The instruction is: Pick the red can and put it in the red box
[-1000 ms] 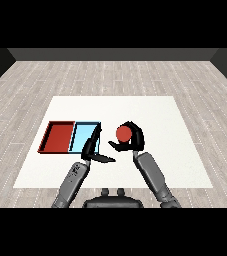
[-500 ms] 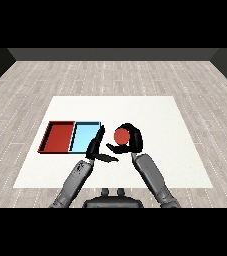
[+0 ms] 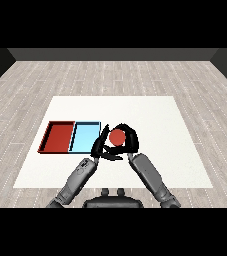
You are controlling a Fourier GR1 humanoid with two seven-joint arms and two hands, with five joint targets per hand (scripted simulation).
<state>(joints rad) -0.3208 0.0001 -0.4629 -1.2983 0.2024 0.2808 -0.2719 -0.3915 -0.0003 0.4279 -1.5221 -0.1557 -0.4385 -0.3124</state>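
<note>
- the right hand [image 3: 126, 140], curled round the red can [image 3: 116, 137], now sits further left than a second ago, closer to the light blue tray [image 3: 84, 138].
- the red can rides left with it and now shows just beside the tray's right edge.
- the left hand [image 3: 101, 145] is now further right, fingers straight, close to the can's left side instead of further apart.

White table [image 3: 150, 115] on grey plank floor [image 3: 110, 75] — light blue tray [image 3: 84, 138] lying flat, left of centre
</note>
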